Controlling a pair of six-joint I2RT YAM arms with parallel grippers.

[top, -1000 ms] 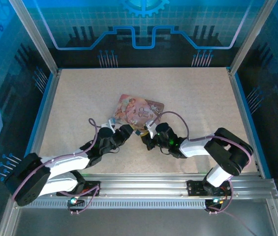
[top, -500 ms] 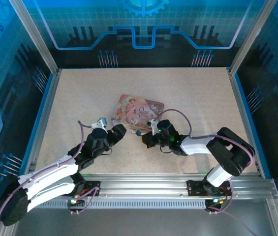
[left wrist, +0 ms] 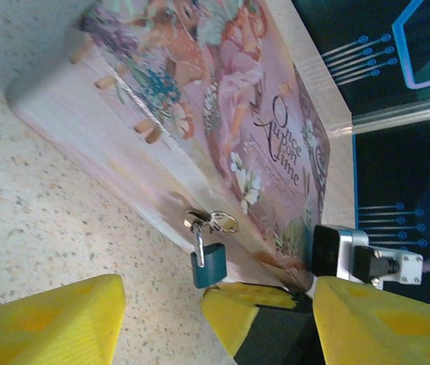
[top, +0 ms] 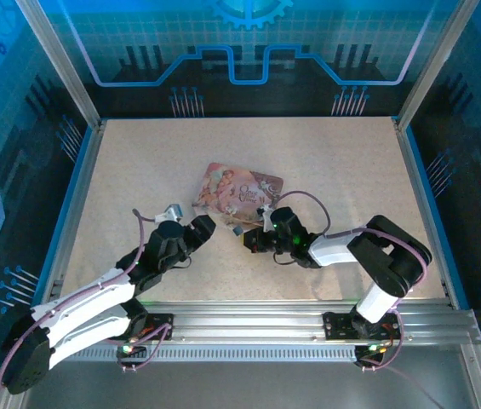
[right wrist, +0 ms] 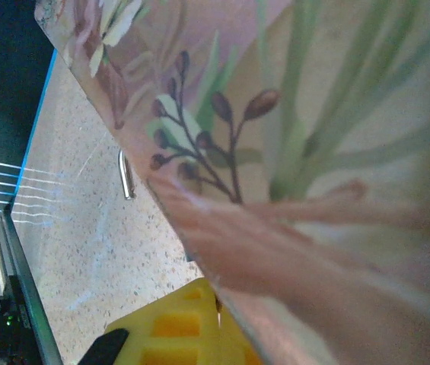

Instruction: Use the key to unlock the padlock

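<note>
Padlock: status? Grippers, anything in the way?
Left gripper open, short of the tin. Right gripper shut, close by the padlock. Padlock hangs from tin's clasp, right gripper crowding it.

Small teal padlock (left wrist: 209, 264) hangs from tin (left wrist: 199, 99) front.

From up top the padlock (top: 238, 228) is just a speck by the tin (top: 236, 189), and the key's too small for me to make out. Right wrist cam gives blurry tin print, and that silvery sliver (right wrist: 125, 173) might be the shackle. The left gripper (top: 203, 225) has its yellow fingers (left wrist: 47, 319) chopped by the wrist view's bottom edge.
</note>
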